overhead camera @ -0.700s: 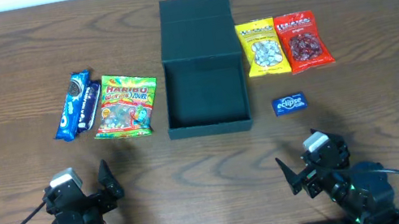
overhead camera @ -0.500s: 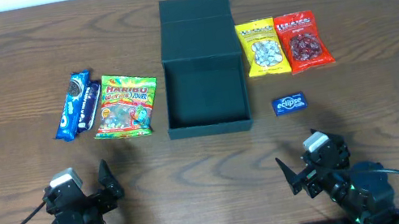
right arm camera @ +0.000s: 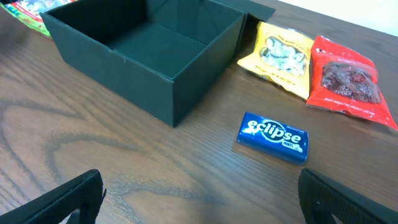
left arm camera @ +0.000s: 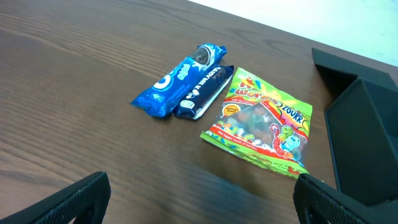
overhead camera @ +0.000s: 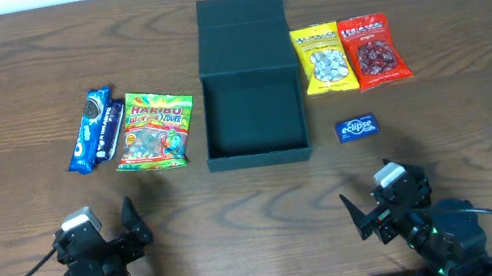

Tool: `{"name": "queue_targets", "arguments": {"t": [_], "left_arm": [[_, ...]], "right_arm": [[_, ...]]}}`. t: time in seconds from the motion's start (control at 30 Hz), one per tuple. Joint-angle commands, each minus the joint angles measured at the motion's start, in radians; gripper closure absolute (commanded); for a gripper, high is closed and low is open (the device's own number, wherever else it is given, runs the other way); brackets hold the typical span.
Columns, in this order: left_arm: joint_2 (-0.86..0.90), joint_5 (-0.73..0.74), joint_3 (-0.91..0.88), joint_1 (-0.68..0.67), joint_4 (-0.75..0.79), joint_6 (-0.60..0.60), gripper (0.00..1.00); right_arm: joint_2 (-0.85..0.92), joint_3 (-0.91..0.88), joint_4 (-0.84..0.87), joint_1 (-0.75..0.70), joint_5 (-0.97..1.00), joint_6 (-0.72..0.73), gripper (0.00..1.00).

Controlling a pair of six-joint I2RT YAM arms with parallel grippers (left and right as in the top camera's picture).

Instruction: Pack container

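Wood table (left arm camera: 62, 93): left wrist shows Oreos (left arm camera: 180, 79); right wrist shows open container (right arm camera: 124, 74), gum (right arm camera: 274, 136).

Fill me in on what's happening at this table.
Two robot arms are set to pack snacks into the dark green container, which sits open and empty mid-table. Nothing is held: the left gripper and right gripper are both open, back near the table's front edge. Oreo packs and a Haribo bag lie to its left. A yellow packet, a red packet and an Eclipse gum pack lie to its right.
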Motion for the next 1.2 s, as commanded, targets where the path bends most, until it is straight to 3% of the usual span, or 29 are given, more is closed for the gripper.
{"name": "queue_targets", "arguments": {"t": [0.0,0.77,0.83,0.93,1.17], "left_arm": [[-0.004,0.003,-0.016,0.003,-0.011,-0.003,0.05],[-0.004,0.003,-0.016,0.003,-0.011,-0.003,0.05],[-0.004,0.003,-0.016,0.003,-0.011,-0.003,0.05],[-0.004,0.003,-0.016,0.003,-0.011,-0.003,0.05],[-0.004,0.003,-0.016,0.003,-0.011,-0.003,0.05]], "right_arm": [[-0.01,-0.004,-0.001,-0.009,0.01,0.003,0.01],[-0.01,-0.004,0.037,-0.009,-0.014,0.021,0.01],[-0.01,-0.003,0.112,-0.009,-0.125,0.14,0.01],[-0.01,-0.003,0.207,-0.009,-0.425,0.463,0.01],[-0.01,-0.003,0.222,-0.009,-0.537,0.774,0.01]]}}
